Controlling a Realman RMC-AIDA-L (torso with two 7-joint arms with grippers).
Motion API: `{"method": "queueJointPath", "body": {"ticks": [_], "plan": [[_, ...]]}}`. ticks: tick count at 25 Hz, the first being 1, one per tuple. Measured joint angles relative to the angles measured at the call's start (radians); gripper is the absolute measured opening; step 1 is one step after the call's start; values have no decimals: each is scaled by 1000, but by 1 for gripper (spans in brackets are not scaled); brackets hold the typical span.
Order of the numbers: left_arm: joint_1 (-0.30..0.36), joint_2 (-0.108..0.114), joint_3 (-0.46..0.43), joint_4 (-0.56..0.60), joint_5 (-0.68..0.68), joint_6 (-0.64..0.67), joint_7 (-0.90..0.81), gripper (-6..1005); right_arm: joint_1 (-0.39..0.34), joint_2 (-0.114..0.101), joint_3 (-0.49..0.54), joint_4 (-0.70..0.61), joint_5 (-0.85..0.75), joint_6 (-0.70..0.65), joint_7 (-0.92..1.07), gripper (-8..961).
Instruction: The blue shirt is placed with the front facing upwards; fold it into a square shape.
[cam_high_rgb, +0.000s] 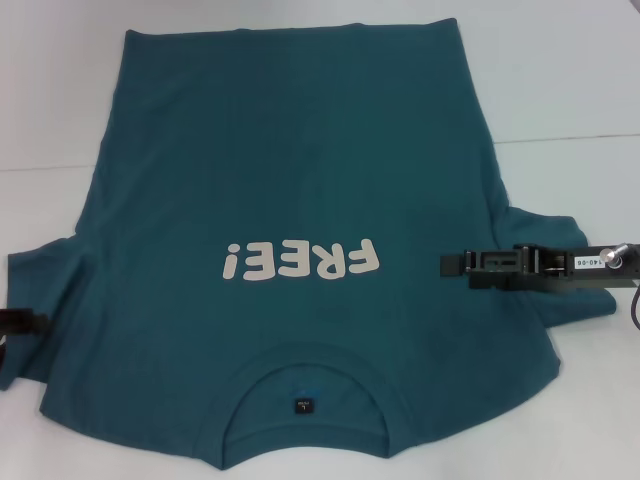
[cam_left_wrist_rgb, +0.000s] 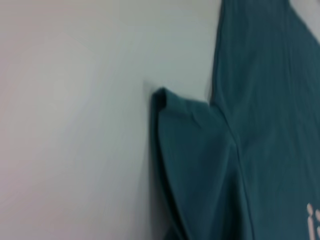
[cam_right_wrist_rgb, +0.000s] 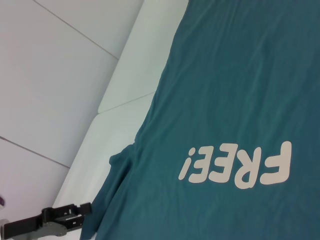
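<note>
While the large dark teal-blue short-sleeved cotton T-shirt (cam_high_rgb: 290, 200) lies spread face up on the white table (cam_high_rgb: 560, 80), you have the right gripper (cam_high_rgb: 455, 265) hovering over its right sleeve, fingertips pointing inward toward the white "FREE!" lettering (cam_high_rgb: 302, 262). Your left gripper (cam_high_rgb: 20, 325) sits at the outer edge of the left sleeve, only a dark sliver of it showing at the frame's border; in the right wrist view it appears again (cam_right_wrist_rgb: 75, 216), its fingertips at that sleeve's edge, over the cloth.

The round ribbed collar (cam_high_rgb: 300, 360) with its small dark neck label (cam_high_rgb: 301, 405) lies nearest you, the hem far away. Both sleeves are rumpled; the left one (cam_left_wrist_rgb: 190, 150) is creased and bunched, and the left wrist view shows it with open white table beside it. Bare table runs along both sides and beyond the hem.

As for the fingers, you cannot tell whether either gripper is open or closed.
</note>
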Motion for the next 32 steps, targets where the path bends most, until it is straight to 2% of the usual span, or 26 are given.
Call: {"method": "queueJointPath", "body": {"ticks": [6, 11, 19, 23, 28, 32], "plan": [[-18, 2, 52, 17, 41, -11, -52, 528, 0, -1, 3, 0, 0, -3, 0, 910], [-20, 0, 58, 18, 39, -7, -51, 306, 0, -1, 3, 0, 0, -3, 0, 910], [-23, 9, 43, 19, 29, 25, -50, 83, 0, -2, 3, 0, 0, -1, 0, 910], [-25, 17, 17, 20, 8, 50, -35, 61, -1, -2, 3, 0, 0, -1, 0, 910], [-30, 46, -76, 20, -46, 134, 11, 50, -3, -2, 3, 0, 0, -1, 0, 910], [-48, 61, -99, 21, -47, 175, 16, 50, -3, -2, 3, 0, 0, -1, 0, 910]]}}
